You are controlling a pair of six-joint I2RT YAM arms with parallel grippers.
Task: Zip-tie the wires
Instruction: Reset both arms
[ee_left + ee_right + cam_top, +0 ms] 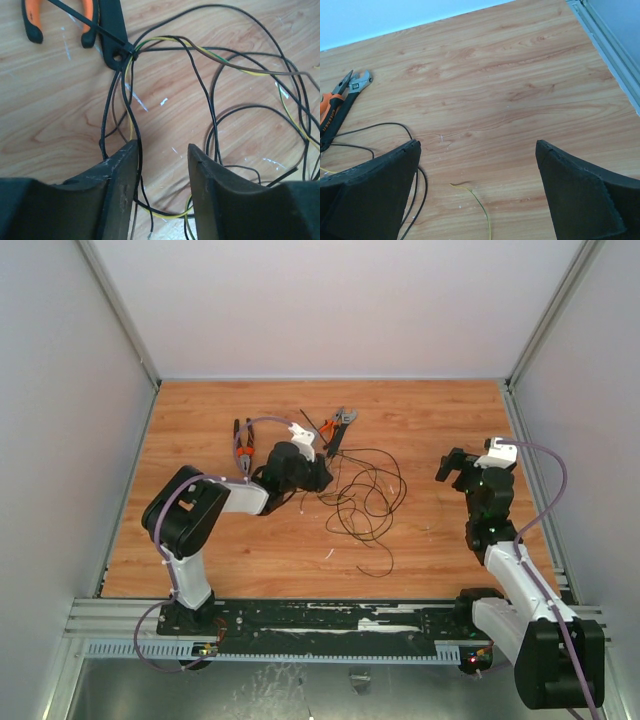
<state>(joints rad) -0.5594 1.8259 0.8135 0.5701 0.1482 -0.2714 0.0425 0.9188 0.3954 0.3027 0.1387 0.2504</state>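
Limp, light wires, judged best pinched where bunched at the stiff zip tie at 11 o'clock, are straddled by the part-spread jaws of the left gripper; the jaws of the right gripper are spread wide.

A wooden table with a warm orange-brown grain fills the floor of a booth closed in by plain white walls on the left, right and far sides, and a silver metal rail runs along its near edge. Toward the far left lies a pair of pliers with dark red-orange handles. Right of them, near the far middle, orange-handled pliers lie just beside an adjustable wrench with a silver head and black handle.
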